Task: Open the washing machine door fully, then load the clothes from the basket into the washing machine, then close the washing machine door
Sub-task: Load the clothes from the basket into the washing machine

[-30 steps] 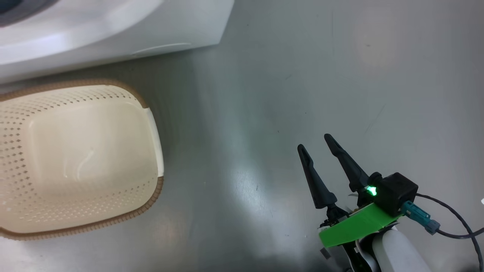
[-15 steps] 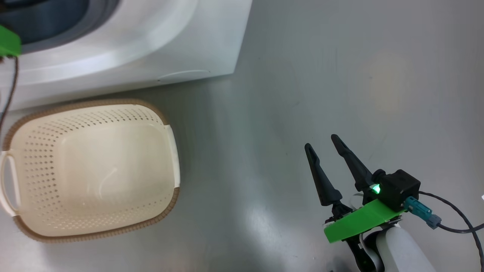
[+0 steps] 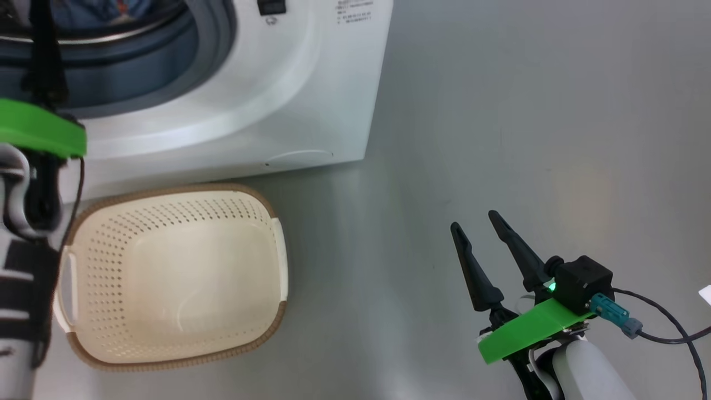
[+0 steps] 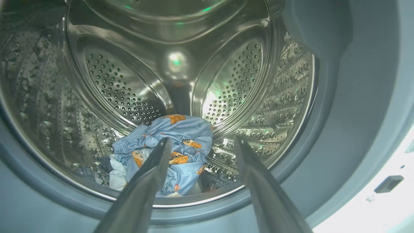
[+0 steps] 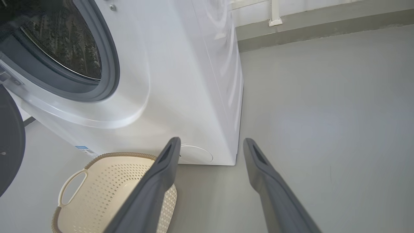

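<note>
The washing machine stands with its mouth uncovered. Its door's black rim shows swung aside at the left edge of the right wrist view. The clothes, light blue with orange bears plus a white piece, lie on the bottom of the steel drum. My left gripper is open at the drum's mouth, above and in front of the clothes, holding nothing. The basket sits on the floor before the machine with nothing in it. My right gripper hovers open over the floor, right of the basket.
My left arm's green wrist plate is at the far left, above the basket's left handle. Grey floor spreads right of the machine. A wall base runs behind it. A dark cable trails from my right wrist.
The head camera has swung, so the machine and basket slid down and right in its picture. My left arm and the drum opening came into view. The right gripper stayed open.
</note>
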